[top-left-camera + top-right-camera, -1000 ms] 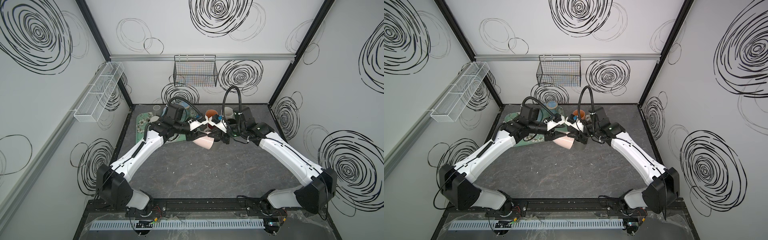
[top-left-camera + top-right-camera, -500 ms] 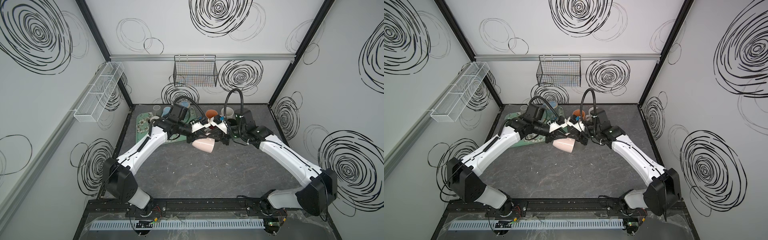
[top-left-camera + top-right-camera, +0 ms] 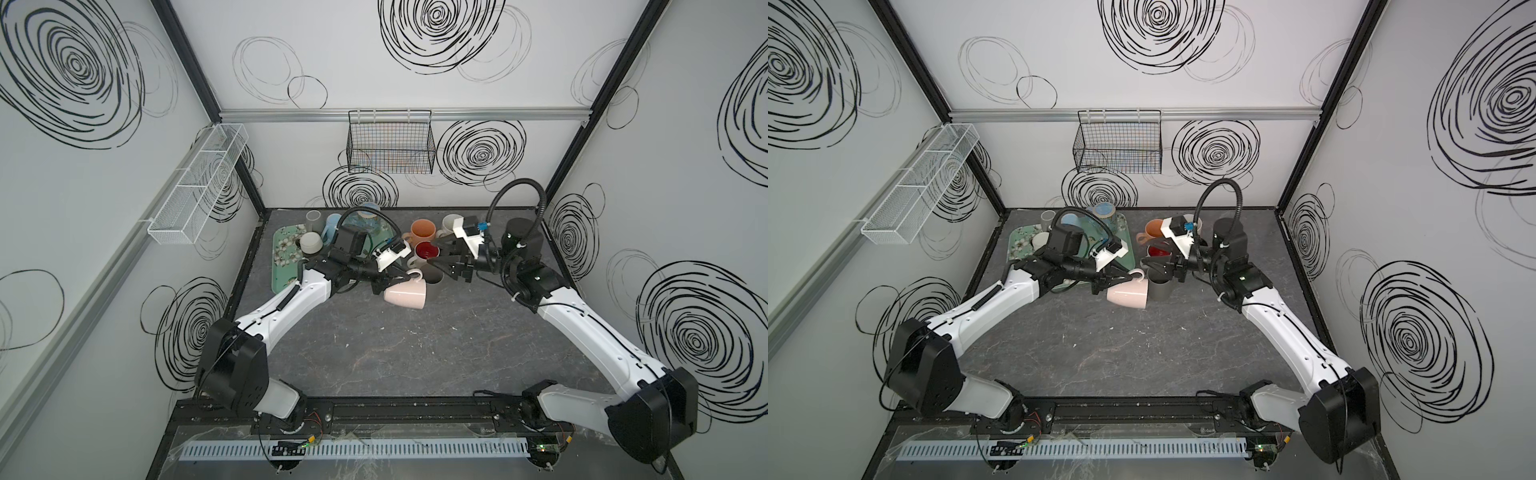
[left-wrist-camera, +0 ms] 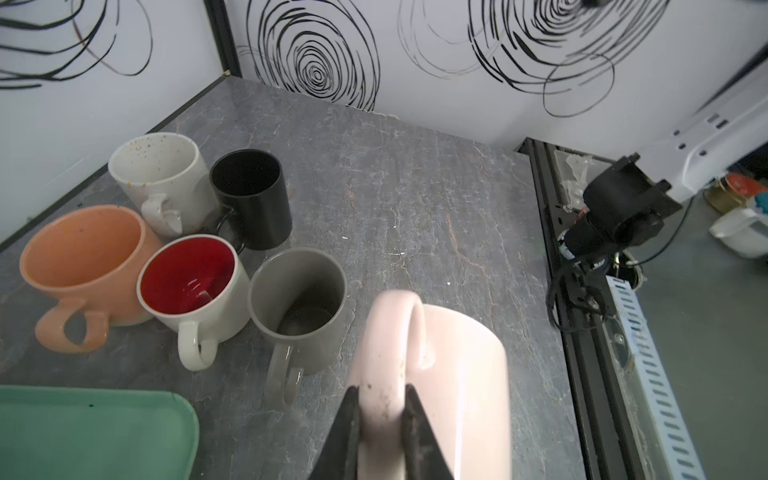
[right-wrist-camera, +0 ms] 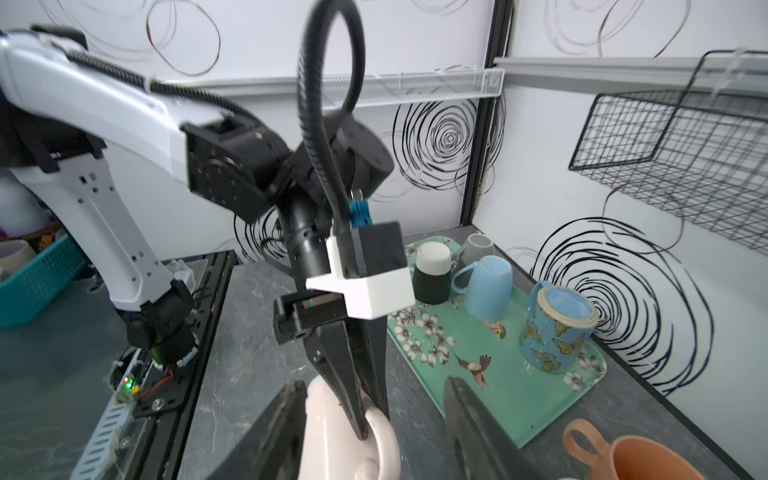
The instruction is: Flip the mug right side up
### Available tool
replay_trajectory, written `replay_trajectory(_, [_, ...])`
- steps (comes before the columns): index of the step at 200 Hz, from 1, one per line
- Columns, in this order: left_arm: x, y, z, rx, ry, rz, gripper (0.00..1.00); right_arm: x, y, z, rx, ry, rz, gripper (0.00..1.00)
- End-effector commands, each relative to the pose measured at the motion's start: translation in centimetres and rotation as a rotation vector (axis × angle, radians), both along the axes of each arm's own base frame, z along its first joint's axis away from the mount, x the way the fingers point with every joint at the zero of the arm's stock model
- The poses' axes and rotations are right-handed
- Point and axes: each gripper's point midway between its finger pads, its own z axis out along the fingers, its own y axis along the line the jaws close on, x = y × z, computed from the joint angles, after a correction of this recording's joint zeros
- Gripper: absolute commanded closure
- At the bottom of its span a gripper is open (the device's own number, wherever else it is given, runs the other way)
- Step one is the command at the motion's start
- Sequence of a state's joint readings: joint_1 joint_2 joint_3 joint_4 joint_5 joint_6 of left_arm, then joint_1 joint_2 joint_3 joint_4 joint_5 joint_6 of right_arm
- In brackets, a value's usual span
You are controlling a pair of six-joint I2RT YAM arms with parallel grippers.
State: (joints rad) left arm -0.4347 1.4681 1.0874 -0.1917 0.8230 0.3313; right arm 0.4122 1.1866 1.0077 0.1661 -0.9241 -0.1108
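Over the middle of the dark table [image 3: 395,365], a little toward its far side, the pink mug [image 3: 405,294] hangs on its side with its handle [image 4: 390,332] turned upward; its body is clear of the surface. The left gripper [image 4: 380,392] reaches in from the left and is clamped on that handle, one black finger on each side of the loop. The right gripper [image 5: 372,390] hangs just right of the mug with its fingers [image 5: 286,419] spread apart, holding nothing. Just beyond the pink mug stands a grey mug [image 4: 297,299], upright. Farther back in the same cluster are a white mug with a red inside [image 4: 187,282], an orange mug [image 4: 83,262], a black mug [image 4: 249,195] and a speckled white mug [image 4: 158,174], all upright. At far left lies a green flowered tray [image 5: 519,395] with several inverted cups on it.
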Motion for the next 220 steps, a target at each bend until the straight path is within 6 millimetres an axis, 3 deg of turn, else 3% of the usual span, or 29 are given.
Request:
replay_trajectory(1, [-0.1, -0.4, 7.8, -0.237, -0.149, -0.024, 1.0, -0.9, -0.3, 1.0, 0.066, 0.025, 0.052, 0.41])
replay_trajectory(68, [-1.3, -1.3, 9.2, -0.291, -0.153, -0.072, 1.0, 0.6, 1.1, -2.7, 0.004, 0.157, 0.061, 0.39])
replay_trajectory(126, [-1.8, -1.6, 10.1, -0.292, -0.167, -0.086, 1.0, 0.6, 1.9, -3.7, -0.027, 0.213, 0.123, 0.47])
replay_trajectory(184, [-2.2, -1.8, 10.3, -0.293, -0.159, -0.106, 1.0, 0.8, 2.2, -4.5, -0.043, 0.226, 0.129, 0.48])
replay_trajectory(205, [-2.2, -1.8, 10.4, -0.294, -0.16, -0.108, 1.0, 0.7, 2.5, -4.7, -0.048, 0.246, 0.156, 0.52])
replay_trajectory(220, [-2.2, -1.9, 10.5, -0.294, -0.162, -0.11, 1.0, 0.6, 2.7, -4.6, -0.049, 0.247, 0.18, 0.62])
